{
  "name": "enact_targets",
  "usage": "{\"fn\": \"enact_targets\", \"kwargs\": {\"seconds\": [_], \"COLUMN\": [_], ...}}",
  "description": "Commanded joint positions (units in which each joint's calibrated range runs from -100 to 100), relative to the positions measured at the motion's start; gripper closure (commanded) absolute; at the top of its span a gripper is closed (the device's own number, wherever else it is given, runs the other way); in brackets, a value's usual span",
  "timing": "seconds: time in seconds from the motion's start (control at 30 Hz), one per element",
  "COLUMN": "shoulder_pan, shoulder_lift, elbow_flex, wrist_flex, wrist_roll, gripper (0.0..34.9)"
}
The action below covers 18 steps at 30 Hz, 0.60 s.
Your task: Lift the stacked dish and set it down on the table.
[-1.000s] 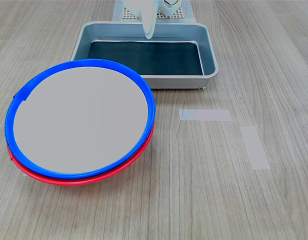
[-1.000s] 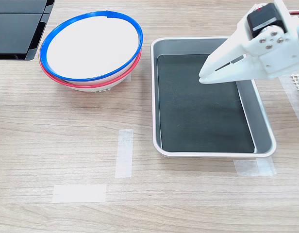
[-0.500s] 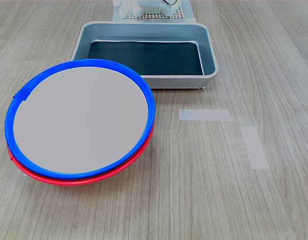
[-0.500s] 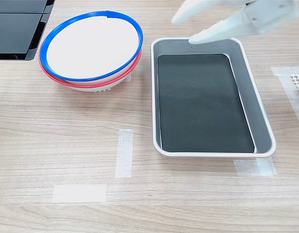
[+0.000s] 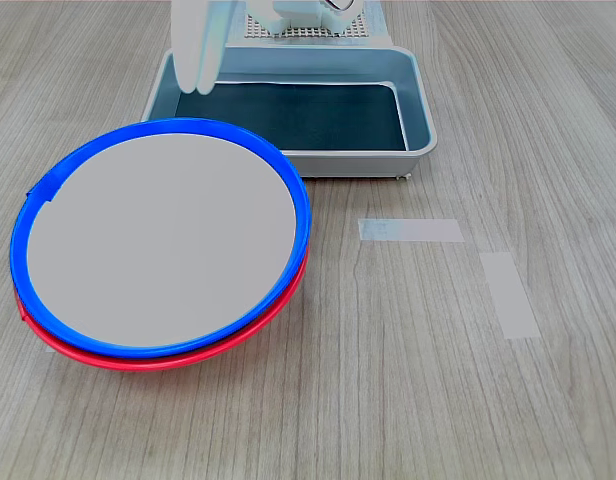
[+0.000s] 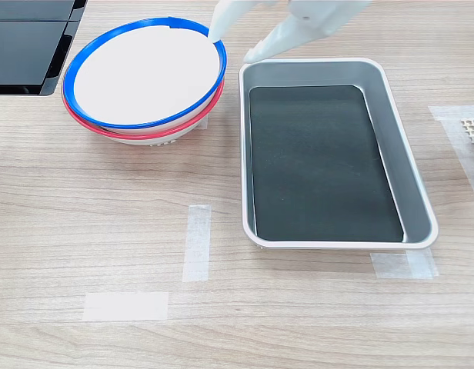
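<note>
Nothing is lifted yet: the white gripper (image 6: pixel 231 44) hangs empty with jaws parted, the blue-rimmed shallow round dish (image 6: pixel 145 73) just beside it, nested on the red-rimmed dish (image 6: pixel 137 132), wood-grain worktop (image 6: pixel 106 231) below.

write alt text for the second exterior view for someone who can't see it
A white gripper with its jaws apart reaches in from the top edge, its tips between the blue-rimmed dish and a grey metal tray. The blue-rimmed dish sits stacked on a red-rimmed dish at upper left of the wood-grain table, which has pale tape strips.
</note>
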Motion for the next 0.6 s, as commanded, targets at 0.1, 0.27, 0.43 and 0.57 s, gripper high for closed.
{"fn": "enact_targets", "kwargs": {"seconds": [0.1,0.27,0.43,0.57], "shoulder_pan": [0.7,0.4,-0.3,-0.7], "shoulder_lift": [6.1,9.3,11.1,11.8], "elbow_flex": [-4.5,-5.8,-7.2,-7.9], "wrist_flex": [-2.9,-4.6,-6.3,-7.1], "wrist_roll": [1.2,1.7,1.7,1.7], "gripper": [19.4,20.0,22.4,23.7]}}
